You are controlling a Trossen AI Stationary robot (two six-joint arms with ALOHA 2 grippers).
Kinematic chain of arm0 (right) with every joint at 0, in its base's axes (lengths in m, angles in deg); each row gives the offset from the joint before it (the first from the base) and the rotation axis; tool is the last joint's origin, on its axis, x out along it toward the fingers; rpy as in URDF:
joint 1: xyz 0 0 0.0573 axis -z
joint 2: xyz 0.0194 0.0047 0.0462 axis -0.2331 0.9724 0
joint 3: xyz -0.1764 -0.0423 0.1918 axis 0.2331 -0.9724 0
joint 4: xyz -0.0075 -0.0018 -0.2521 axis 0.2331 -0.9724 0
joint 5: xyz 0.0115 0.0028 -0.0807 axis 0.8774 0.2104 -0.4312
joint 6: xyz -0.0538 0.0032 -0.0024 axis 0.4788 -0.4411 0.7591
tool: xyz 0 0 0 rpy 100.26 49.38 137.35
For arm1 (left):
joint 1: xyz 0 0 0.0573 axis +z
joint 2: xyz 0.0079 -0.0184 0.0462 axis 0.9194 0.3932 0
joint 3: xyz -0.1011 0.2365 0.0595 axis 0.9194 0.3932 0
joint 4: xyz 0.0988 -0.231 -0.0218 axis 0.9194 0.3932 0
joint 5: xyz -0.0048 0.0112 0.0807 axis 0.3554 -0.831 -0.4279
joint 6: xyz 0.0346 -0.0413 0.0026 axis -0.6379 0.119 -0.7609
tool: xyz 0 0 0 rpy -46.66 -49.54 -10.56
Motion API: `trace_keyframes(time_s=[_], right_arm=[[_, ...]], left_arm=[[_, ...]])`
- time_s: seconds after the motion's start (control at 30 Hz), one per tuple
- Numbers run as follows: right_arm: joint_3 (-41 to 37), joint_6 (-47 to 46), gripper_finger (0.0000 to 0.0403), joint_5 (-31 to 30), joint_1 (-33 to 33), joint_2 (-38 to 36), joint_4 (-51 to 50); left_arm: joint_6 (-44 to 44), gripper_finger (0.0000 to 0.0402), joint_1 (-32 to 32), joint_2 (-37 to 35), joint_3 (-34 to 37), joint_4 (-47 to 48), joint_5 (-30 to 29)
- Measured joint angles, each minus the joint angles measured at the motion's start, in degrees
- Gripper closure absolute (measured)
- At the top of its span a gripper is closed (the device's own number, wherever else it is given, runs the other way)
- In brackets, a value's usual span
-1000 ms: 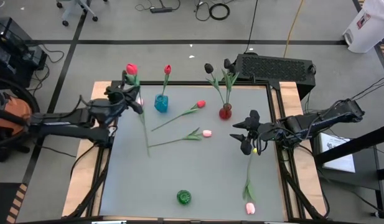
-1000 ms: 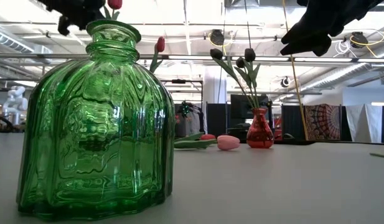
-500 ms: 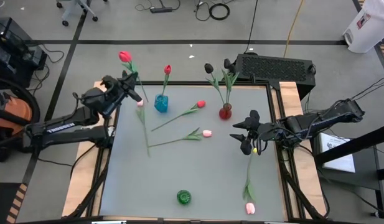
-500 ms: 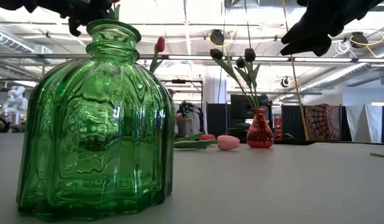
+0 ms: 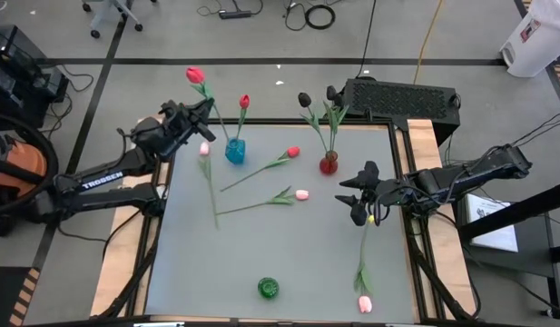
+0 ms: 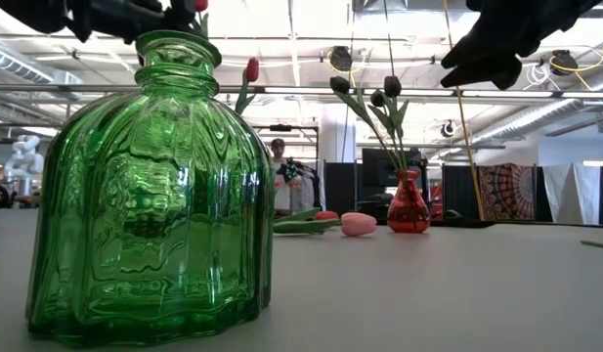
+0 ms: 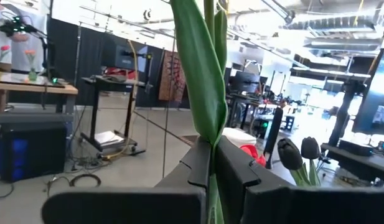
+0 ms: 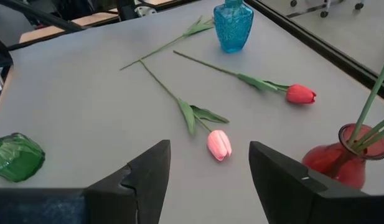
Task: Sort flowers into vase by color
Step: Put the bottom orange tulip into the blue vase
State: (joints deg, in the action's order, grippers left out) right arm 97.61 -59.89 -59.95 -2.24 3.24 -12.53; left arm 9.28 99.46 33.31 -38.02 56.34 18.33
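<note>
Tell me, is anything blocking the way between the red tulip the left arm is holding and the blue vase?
Nothing visible does. The left gripper holds the red tulip up beside the blue vase. That vase already holds one red tulip, but its stem leaves room at the mouth.

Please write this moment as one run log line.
left gripper: shut on red tulip, near blue vase | right gripper: open, empty

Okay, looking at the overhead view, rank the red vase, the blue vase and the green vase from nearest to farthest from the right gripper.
From the right gripper, open above the table's right side:
1. Red vase, just behind it toward the table's far edge, holding black tulips.
2. Green vase, at the near edge, toward the middle.
3. Blue vase, across the table at the far left.
</note>
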Motion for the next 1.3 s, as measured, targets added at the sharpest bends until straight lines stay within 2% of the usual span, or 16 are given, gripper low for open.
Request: trace_keyframes(time_s=[0.4, 0.8, 0.97, 1.07, 1.3], right_arm=[[0.0, -0.8, 0.0193, 0.0, 0.0, 0.0, 0.0], [0.0, -0.7, 0.0193, -0.1, 0.0, 0.0, 0.0], [0.0, -0.4, 0.0193, -2.7, 0.0, 0.0, -0.1], [0.0, -0.4, 0.0193, -4.2, 0.0, 0.0, -0.1], [0.0, -0.2, 0.0193, -4.4, 0.0, 0.0, -0.1]], left_arm=[[1.5, 0.0386, 2.3, 5.9, 0.0, -2.5, 4.1], [3.0, 0.0386, 2.3, 7.6, 0.0, -2.0, 4.3], [3.0, 0.0385, 2.3, 7.6, 0.0, -0.8, 6.8], [3.0, 0.037, 2.2, 7.6, 0.0, 0.4, 8.2], [5.4, 0.0305, 2.2, 7.5, 0.0, 3.4, 8.4]])
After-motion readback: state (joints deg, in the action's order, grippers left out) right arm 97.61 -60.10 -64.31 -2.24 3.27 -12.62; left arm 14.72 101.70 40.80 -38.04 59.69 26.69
